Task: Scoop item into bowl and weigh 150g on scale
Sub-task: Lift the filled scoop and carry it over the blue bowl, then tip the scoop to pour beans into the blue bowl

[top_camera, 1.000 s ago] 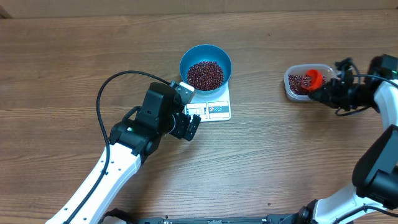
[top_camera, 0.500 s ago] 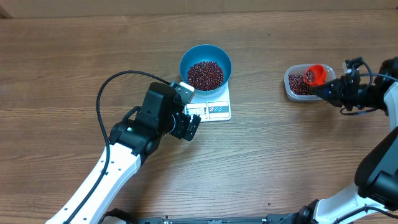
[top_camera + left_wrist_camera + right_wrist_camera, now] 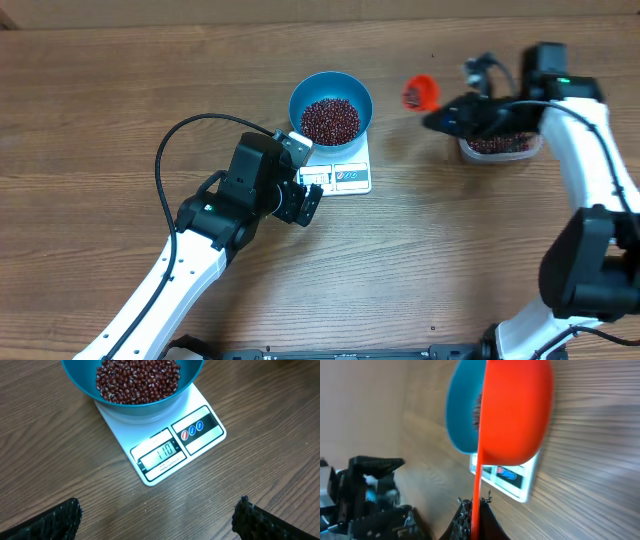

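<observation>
Wood-grain laminate covers the whole table (image 3: 120,80) in the overhead view, with a paler strip along the far edge. Near centre, a blue bowl (image 3: 300,95) sits on the white scale (image 3: 350,175) and holds a heap of dark red-brown beans (image 3: 330,120). The left gripper (image 3: 308,203) is just near-left of the scale, and a black cable (image 3: 165,150) loops off its arm. To the right, the right gripper (image 3: 440,117) is clamped on the handle of a red scoop (image 3: 420,92). The scoop's cup hangs over bare wood between the bowl and a clear container (image 3: 500,148) holding more beans.

Left wrist view: wood grain fills the ground. The bowl (image 3: 195,377) with its beans (image 3: 137,380) sits on the far end of the scale (image 3: 150,427), whose display (image 3: 162,455) reads 110. Two black fingers (image 3: 55,520) stand wide apart with nothing between them.

Right wrist view: the wood is blurred, and a pale beige area at upper left is too soft to identify. The scoop (image 3: 515,410) fills the centre, its handle pinched in the right gripper (image 3: 474,520). The bowl (image 3: 460,415) and scale (image 3: 512,480) lie beyond it.
</observation>
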### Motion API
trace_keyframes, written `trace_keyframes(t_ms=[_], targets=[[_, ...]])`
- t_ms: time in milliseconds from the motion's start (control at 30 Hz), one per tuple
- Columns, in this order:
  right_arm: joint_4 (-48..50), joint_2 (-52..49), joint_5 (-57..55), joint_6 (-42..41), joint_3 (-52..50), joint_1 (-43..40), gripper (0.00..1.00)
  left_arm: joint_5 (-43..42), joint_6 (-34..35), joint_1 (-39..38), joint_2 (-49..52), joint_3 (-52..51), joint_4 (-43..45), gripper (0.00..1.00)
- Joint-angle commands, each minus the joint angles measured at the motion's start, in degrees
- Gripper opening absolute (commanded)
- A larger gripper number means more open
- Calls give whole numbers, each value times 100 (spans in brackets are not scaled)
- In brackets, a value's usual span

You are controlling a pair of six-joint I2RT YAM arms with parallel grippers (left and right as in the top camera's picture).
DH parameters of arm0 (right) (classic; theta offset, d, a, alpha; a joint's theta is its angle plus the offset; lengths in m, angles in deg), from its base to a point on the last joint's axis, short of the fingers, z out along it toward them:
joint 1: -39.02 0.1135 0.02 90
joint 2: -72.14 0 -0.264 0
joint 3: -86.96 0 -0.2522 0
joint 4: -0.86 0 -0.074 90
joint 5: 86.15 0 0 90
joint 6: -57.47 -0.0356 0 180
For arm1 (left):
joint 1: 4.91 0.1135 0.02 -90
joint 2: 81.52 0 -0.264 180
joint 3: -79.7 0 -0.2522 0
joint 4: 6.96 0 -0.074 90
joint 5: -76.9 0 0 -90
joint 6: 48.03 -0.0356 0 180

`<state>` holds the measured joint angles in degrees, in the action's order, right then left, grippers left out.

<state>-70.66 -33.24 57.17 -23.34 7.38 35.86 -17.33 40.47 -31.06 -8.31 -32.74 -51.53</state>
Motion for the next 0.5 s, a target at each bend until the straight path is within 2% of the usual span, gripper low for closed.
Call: trace_keyframes(t_ms=[0, 133, 467], targets=[[380, 26, 42, -612, 162, 529, 4, 35, -24, 26, 28, -20, 17, 100], [820, 26, -544, -1123, 162, 1054, 4, 35, -24, 26, 28, -20, 17, 99], [1283, 26, -2317, -1394, 162, 2092, 4, 37, -24, 26, 28, -20, 15, 100]])
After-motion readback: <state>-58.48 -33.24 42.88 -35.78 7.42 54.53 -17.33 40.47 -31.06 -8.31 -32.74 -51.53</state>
